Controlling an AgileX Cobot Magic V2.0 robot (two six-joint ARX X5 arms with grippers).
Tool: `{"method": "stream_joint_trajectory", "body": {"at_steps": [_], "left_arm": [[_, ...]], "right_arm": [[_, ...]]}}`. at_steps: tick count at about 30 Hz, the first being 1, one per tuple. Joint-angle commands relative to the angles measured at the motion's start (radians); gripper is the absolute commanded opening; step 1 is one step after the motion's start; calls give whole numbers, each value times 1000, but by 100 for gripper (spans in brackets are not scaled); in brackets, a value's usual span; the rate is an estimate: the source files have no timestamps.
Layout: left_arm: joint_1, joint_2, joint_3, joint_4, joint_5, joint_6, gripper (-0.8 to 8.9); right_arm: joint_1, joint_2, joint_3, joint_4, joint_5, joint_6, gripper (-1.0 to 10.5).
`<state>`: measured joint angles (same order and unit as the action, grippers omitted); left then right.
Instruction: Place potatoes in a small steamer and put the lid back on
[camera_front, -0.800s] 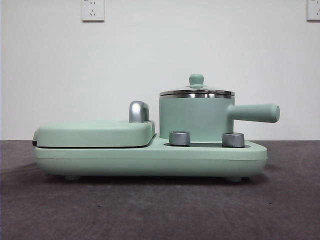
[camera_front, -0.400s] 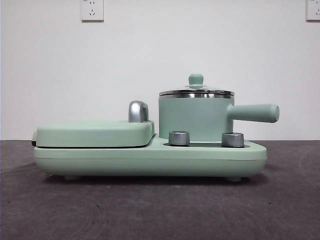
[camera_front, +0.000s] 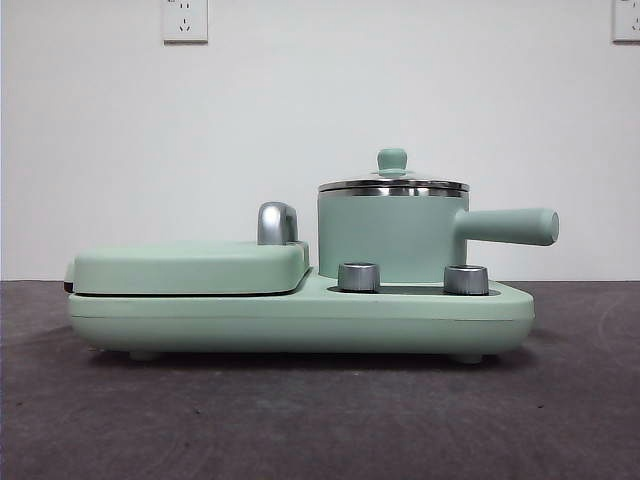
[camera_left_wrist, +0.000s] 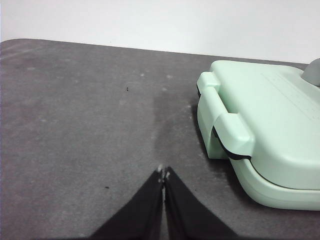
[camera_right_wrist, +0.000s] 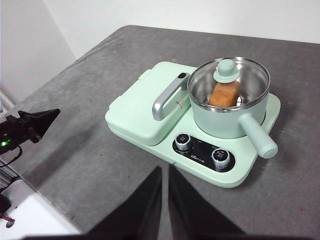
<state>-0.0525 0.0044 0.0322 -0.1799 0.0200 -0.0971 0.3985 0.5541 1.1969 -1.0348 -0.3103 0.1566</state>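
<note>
We see the potato (camera_right_wrist: 224, 94) inside the small steamer (camera_right_wrist: 227, 120), under the glass lid (camera_right_wrist: 227, 71) seated on its rim. Both grippers, left (camera_left_wrist: 163, 173) and right (camera_right_wrist: 164, 170), hover clenched and empty above the surface (camera_right_wrist: 90, 145).

Honestly nothing's moved in the front view over the last second. The whole cooker's sitting right where it did. That's it.
</note>
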Motion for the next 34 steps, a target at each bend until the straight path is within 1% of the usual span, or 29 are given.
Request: {"method": "stream_joint_trajectory", "body": {"at_steps": [1,17,20,22,24,26,28,30,31,33,34], "left_arm": [[0,-1,-19,0,-3,6,6],[0,-1,-19,0,-3,6,6],[0,-1,-19,0,-3,6,6],[0,-1,-19,0,-3,6,6],[0,-1,-19,0,-3,6,6],[0,-1,-19,0,-3,6,6],[0,-1,-19,0,-3,6,6],[0,-1,-19,0,-3,6,6],[0,-1,-19,0,-3,6,6],[0,-1,-19,0,-3,6,6],[0,-1,-19,0,-3,6,6]], "right_arm": [[5,5,15,10,3,-8,19],[-2,1,14,12,5,-8,19],[-61,-11,9,19,-8,-9,19],[-130,-24,-18,46,-20,-9,19],[-199,-56,-90,131,-30,-9,19],[-257,-104,-204,267,-13,-12,19],[-312,-174,-364,470,20,-12,19],[-357,-249,-526,660,32,-15,19],[-373,-283,-593,728,36,-19,19],[-390,-349,-718,828,84,-21,19],[-392,-378,-774,862,126,-23,19]]}}
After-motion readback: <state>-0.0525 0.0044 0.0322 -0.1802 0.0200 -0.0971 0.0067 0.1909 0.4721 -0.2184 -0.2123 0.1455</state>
